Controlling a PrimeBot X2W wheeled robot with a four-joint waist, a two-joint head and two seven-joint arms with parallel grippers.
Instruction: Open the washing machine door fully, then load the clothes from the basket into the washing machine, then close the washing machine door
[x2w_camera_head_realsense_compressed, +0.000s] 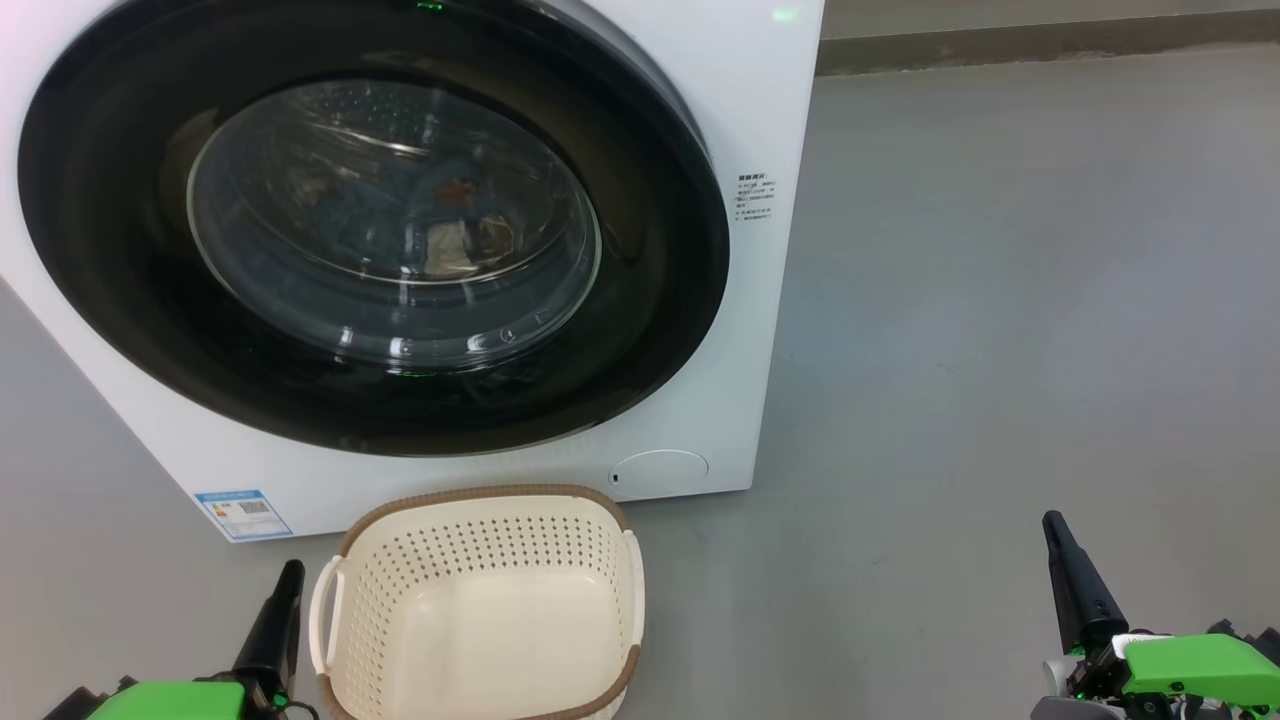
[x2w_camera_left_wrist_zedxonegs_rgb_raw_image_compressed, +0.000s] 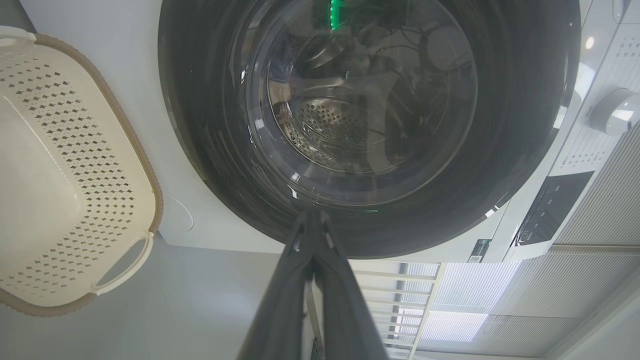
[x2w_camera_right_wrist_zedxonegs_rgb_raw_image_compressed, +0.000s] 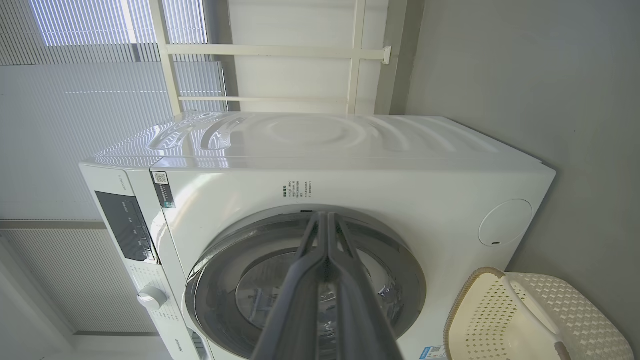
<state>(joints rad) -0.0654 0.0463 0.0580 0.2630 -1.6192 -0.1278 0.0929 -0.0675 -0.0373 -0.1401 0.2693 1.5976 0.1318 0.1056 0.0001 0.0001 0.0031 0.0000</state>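
The washing machine (x2w_camera_head_realsense_compressed: 765, 120) stands ahead on the floor, and the washing machine door (x2w_camera_head_realsense_compressed: 650, 330) lies flush against its front. Through the glass window the clothes (x2w_camera_head_realsense_compressed: 455, 235) show as bluish fabric with an orange patch, inside the drum. The basket (x2w_camera_head_realsense_compressed: 480, 497) sits on the floor just before the machine with nothing in it. My left gripper (x2w_camera_head_realsense_compressed: 292, 572) is shut and empty beside the basket's left handle. My right gripper (x2w_camera_head_realsense_compressed: 1052, 522) is shut and empty, far off to the right. In the left wrist view the left gripper (x2w_camera_left_wrist_zedxonegs_rgb_raw_image_compressed: 312, 216) points at the door's rim (x2w_camera_left_wrist_zedxonegs_rgb_raw_image_compressed: 200, 150). The right gripper (x2w_camera_right_wrist_zedxonegs_rgb_raw_image_compressed: 325, 216) points toward the machine's front (x2w_camera_right_wrist_zedxonegs_rgb_raw_image_compressed: 400, 200).
Open grey floor (x2w_camera_head_realsense_compressed: 1000, 300) stretches right of the machine to the wall base (x2w_camera_head_realsense_compressed: 1000, 45). A round service cover (x2w_camera_head_realsense_compressed: 658, 468) sits at the machine's lower right corner. The control panel (x2w_camera_left_wrist_zedxonegs_rgb_raw_image_compressed: 550, 205) and a knob (x2w_camera_left_wrist_zedxonegs_rgb_raw_image_compressed: 617, 110) are on the machine's upper front.
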